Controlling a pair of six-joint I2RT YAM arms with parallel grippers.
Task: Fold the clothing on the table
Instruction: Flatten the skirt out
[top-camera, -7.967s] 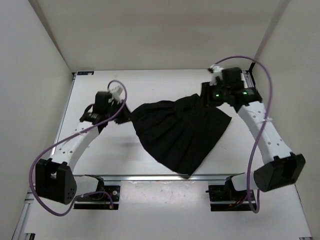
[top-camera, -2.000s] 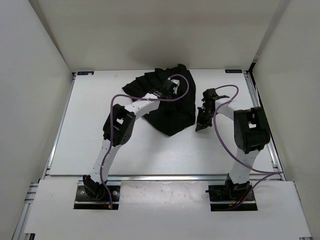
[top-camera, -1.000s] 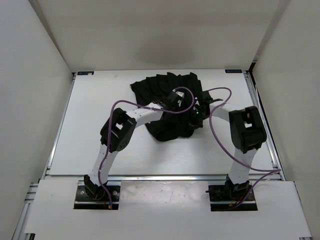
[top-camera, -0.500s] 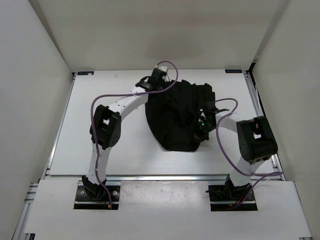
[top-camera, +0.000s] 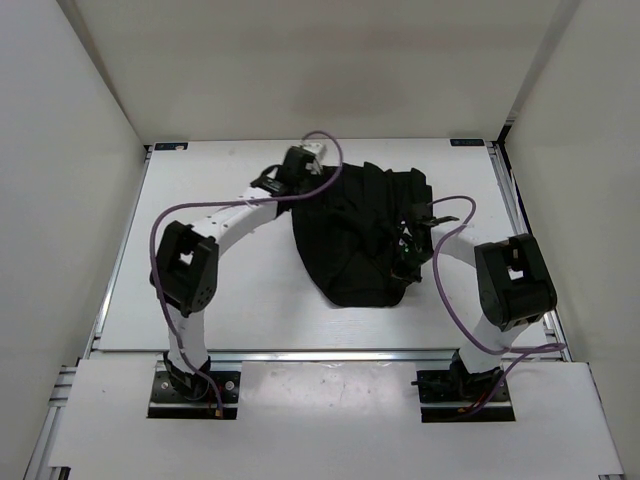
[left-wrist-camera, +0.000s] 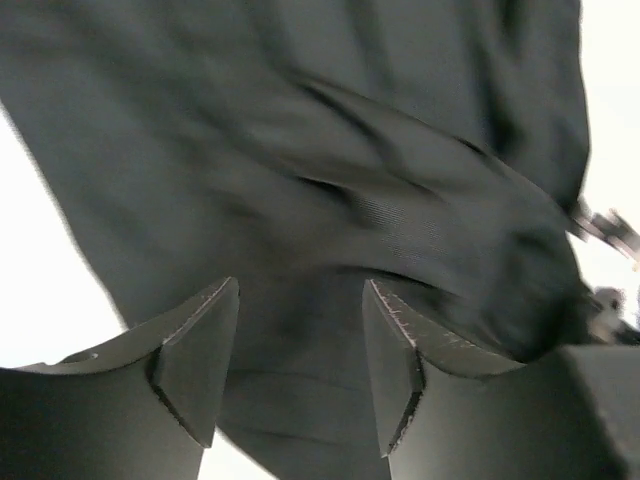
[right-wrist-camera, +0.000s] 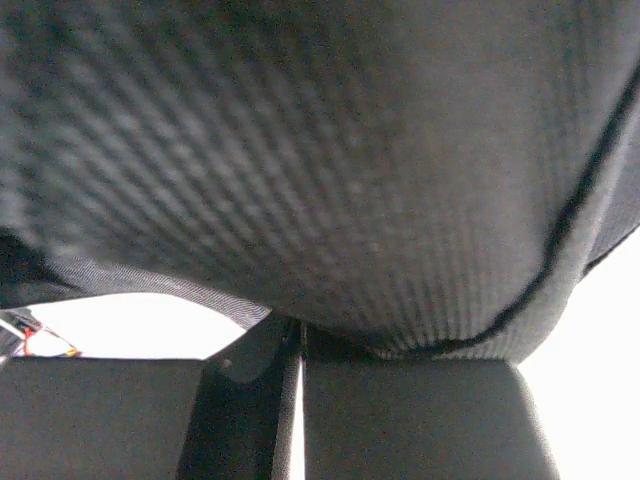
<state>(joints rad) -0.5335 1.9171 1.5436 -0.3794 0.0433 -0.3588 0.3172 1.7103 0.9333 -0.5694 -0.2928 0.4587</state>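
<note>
From overhead, shows the clothing (top-camera: 350, 240) heaped right of centre on the white worktop (top-camera: 260, 300), with the left arm (top-camera: 230, 215) at its far left edge and the right arm (top-camera: 512, 280) at its right edge. Hides how either set of jaws stands. From the left wrist, reveals the left jaws wide apart, nothing between the fingers (left-wrist-camera: 195, 350), pleated cloth just beyond. From the right wrist, reveals the right jaws pressed together under draped fabric. Cannot tell whether any cloth is pinched.

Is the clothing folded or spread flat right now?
Folded over, loosely: the clothing lies doubled into a compact bunched heap, pleated layers stacked at its far edge, not fanned flat.
</note>
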